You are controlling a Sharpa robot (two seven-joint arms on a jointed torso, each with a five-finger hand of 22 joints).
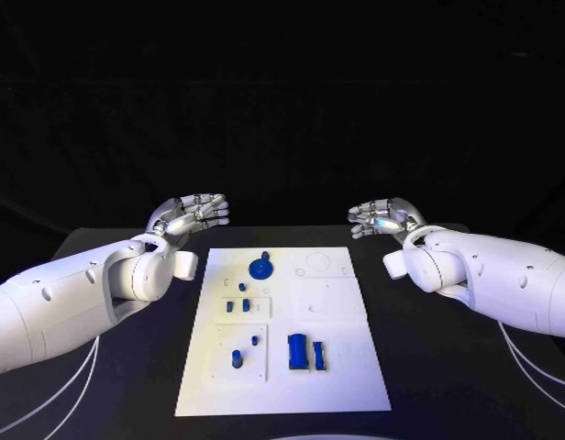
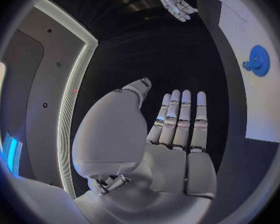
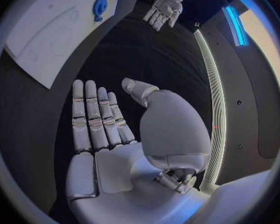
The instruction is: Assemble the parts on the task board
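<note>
The white task board (image 1: 336, 367) lies in the middle of the black table. On it I see a round blue part (image 1: 261, 269) near the far end, small blue pieces (image 1: 237, 305) at mid-left, two tiny blue pieces (image 1: 238, 357) lower left, and two blue rectangular blocks (image 1: 299, 351) near the front. My left hand (image 1: 190, 215) hovers beyond the board's far left corner, fingers spread, holding nothing. My right hand (image 1: 383, 218) hovers beyond the far right corner, likewise empty. The left wrist view has the left hand (image 2: 177, 129) flat with straight fingers, plus the round blue part (image 2: 259, 60). The right hand (image 3: 99, 124) is flat too.
The black table (image 1: 441, 385) extends on both sides of the board. Thin white cables (image 1: 78, 371) trail along the table's left side and others (image 1: 537, 367) along the right. Both white forearms reach over the table's side margins.
</note>
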